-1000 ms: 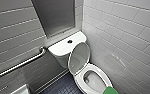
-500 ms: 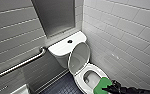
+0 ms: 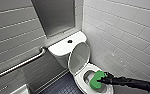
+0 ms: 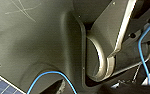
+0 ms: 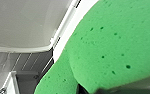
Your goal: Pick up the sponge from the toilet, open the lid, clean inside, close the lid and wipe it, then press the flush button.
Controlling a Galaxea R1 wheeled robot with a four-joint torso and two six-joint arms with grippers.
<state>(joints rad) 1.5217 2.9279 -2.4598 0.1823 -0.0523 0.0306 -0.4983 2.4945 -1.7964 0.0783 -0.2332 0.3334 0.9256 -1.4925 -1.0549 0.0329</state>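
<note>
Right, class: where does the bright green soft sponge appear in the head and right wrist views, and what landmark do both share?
Head view: the sponge sits low, right of centre, inside the white toilet, at the right gripper.
Right wrist view: the sponge is large and close up.
Shared landmark: the white toilet.

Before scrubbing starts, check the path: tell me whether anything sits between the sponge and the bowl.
Nothing visible does. The lid stands raised against the tank, and the sponge in the right gripper hangs over the open bowl.
</note>
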